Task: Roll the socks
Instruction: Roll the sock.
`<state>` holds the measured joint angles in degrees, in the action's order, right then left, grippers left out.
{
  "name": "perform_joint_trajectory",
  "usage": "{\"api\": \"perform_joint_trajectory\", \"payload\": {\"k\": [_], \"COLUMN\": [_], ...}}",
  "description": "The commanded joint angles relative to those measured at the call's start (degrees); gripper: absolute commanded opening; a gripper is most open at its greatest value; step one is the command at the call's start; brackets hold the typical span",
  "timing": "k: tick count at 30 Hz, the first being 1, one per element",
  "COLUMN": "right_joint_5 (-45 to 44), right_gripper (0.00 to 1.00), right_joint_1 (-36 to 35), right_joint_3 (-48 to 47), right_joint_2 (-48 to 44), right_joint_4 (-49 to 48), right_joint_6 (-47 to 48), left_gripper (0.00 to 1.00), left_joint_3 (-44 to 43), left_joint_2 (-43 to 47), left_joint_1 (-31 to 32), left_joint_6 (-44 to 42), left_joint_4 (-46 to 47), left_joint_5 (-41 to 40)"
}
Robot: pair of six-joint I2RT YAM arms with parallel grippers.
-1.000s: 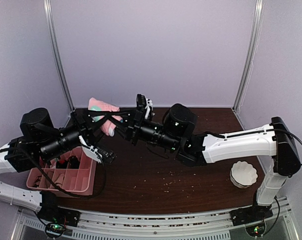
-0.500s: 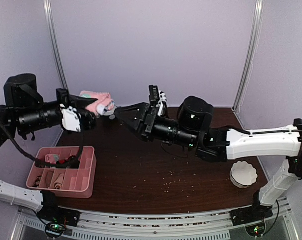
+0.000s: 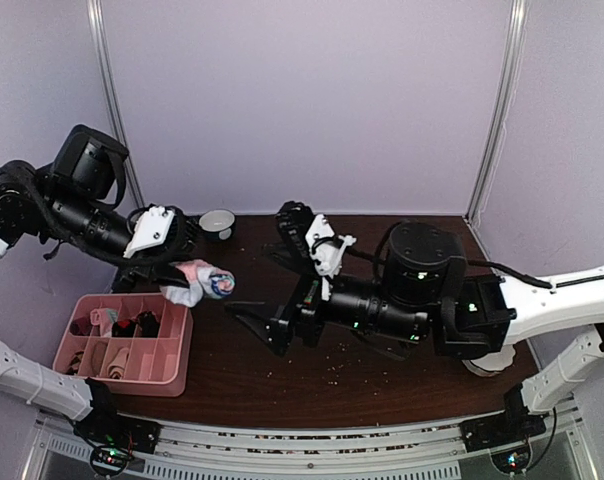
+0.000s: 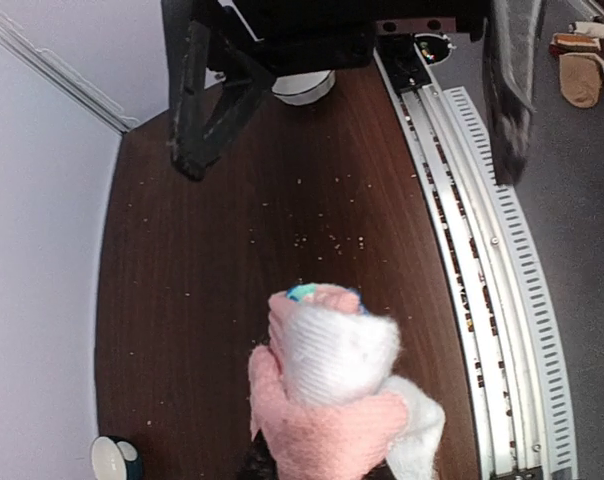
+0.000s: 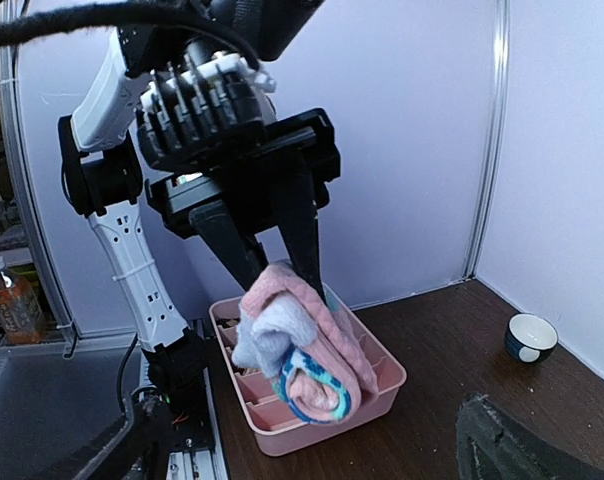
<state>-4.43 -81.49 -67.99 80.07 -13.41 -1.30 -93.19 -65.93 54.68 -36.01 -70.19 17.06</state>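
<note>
The dark wooden table (image 3: 282, 385) fills the floor of the booth, with the two arms reaching over it from the near edge. The right arm (image 3: 542, 295) stretches low across the middle, its black wrist pointing left, and the right gripper (image 3: 260, 262) stands wide apart, one finger angled down toward the table and the other raised toward the back wall. The left arm (image 3: 77, 215) is lifted high on the left side and bends back down toward the table. At the near left sits a pink divided tray (image 3: 132, 378), with a pink roll and some dark and brown bundles in its compartments. The left gripper (image 5: 280, 270) is closed narrowly on the pink sock roll (image 3: 197, 281) – a bundle of pink knit with white showing and a mint-and-blue end turned outward – and holds it in the air near the tray's far right corner; whether it hangs over the tray or just beside it cannot be told. A white scalloped bowl (image 4: 302, 90) lies partly hidden under the right arm, a small cup (image 3: 217, 222) stands by the back wall, and pale crumbs (image 3: 332, 370) speckle the wood.
</note>
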Motion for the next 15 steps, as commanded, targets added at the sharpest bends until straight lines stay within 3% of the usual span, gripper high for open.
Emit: {"api": "perform_joint_trajectory", "payload": {"k": [1, 9, 15], "right_joint_5": [-1.46, 1.19, -3.59], "right_gripper": [1.0, 0.95, 0.58], "right_joint_1": [-1.37, -1.29, -0.72], "right_joint_3": [-6.58, -10.17, -11.96], "right_joint_2": [4.37, 10.3, 12.4], "right_joint_4": [2.22, -2.03, 0.06], "right_joint_6": [8.81, 4.19, 2.73], "left_gripper": [0.0, 0.0, 0.0], "left_joint_3": [-2.46, -3.67, -5.84], "left_joint_2": [-1.01, -2.11, -2.6], "left_joint_1": [-1.02, -1.06, -1.06], "left_joint_6": [3.59, 3.87, 2.88], "left_joint_4": [-2.67, -1.32, -3.56], "left_joint_5": [6.47, 4.71, 8.21]}}
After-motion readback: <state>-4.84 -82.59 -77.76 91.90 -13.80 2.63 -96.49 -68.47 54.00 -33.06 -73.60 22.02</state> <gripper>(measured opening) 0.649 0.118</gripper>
